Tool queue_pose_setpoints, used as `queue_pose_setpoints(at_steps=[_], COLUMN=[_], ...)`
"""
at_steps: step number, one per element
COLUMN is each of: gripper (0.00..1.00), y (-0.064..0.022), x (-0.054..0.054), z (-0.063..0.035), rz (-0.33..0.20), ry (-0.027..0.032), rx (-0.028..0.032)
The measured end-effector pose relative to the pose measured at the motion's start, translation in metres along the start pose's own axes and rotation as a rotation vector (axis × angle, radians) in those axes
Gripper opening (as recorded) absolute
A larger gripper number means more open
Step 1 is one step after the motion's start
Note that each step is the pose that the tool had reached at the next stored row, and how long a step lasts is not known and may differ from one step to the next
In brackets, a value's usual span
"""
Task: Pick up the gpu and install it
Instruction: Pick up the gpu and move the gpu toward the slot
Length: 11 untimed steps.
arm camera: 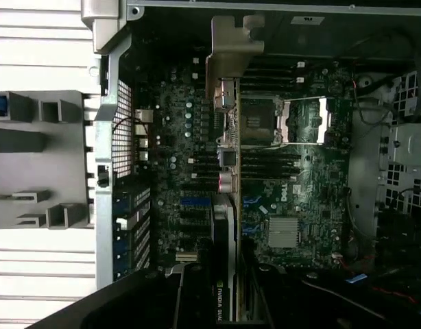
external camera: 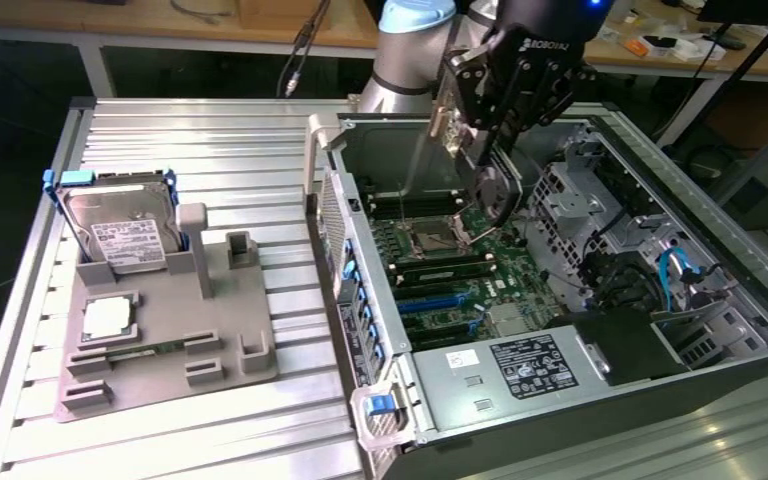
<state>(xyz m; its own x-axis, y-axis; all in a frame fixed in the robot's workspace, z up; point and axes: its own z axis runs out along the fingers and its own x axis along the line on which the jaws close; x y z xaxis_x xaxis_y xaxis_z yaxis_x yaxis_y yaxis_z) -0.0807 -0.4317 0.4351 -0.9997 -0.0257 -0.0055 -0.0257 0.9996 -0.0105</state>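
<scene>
Ribbed metal table [external camera: 197,130] carries the open computer case [external camera: 704,330]. My gripper [external camera: 480,135] is closed narrow on the gpu [external camera: 488,195], which hangs edge-on above the motherboard [external camera: 471,300], not seated. If the card comes down tilted or off its slot, I judge its edge could strike the processor socket [external camera: 435,238], or its bracket [arm camera: 232,48] could catch the case wall. Beside the case, a grey fixture [external camera: 224,320] holds the hard drive [external camera: 124,230]. Wooden benches [external camera: 157,20] stand behind.
</scene>
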Motion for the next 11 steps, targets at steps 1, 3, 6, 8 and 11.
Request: queue_pose_setpoints(at_steps=[1, 3, 6, 8, 11], gripper=[0.27, 0.27, 0.27, 0.27, 0.27], y=[-0.0001, -0.0004, -0.0007, -0.001, -0.0013], x=[-0.005, -0.014, -0.03, -0.039, -0.053], z=[0.0002, 0.0006, 0.0013, 0.0018, 0.0026], rz=[0.0, 0.0, 0.0, 0.0, 0.0], ry=[0.0, -0.0002, -0.0004, -0.0005, -0.0008], rx=[0.0, 0.0, 0.0, 0.0, -0.0001])
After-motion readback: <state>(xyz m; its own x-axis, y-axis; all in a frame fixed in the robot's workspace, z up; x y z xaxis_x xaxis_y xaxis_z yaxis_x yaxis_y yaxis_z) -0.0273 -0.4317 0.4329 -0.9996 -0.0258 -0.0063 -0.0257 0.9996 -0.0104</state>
